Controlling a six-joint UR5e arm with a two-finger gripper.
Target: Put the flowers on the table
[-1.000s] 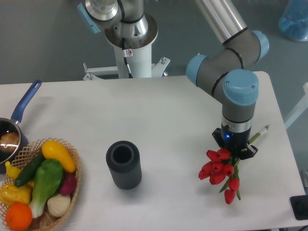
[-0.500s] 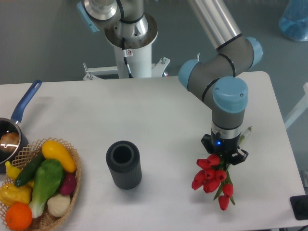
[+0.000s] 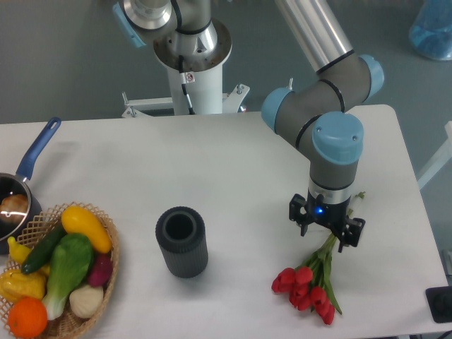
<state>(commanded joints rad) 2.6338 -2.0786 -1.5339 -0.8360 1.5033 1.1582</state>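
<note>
A bunch of red tulips (image 3: 304, 289) with green stems lies flat on the white table (image 3: 240, 176) at the front right. Its stems run up and right under my gripper (image 3: 326, 226). The gripper hangs straight down over the stems, with its fingers spread apart and nothing between them. The stem tips show just beyond the wrist. A dark grey ribbed vase (image 3: 182, 241) stands upright and empty to the left of the flowers.
A wicker basket (image 3: 106, 272) with several vegetables and fruits sits at the front left. A small pot with a blue handle (image 3: 39, 150) is at the left edge. A black object (image 3: 441, 304) sits at the table's front right corner.
The gripper opened and let go of the tulips. The bunch dropped from hanging just above the table to lying flat on it, a little lower and left.
</note>
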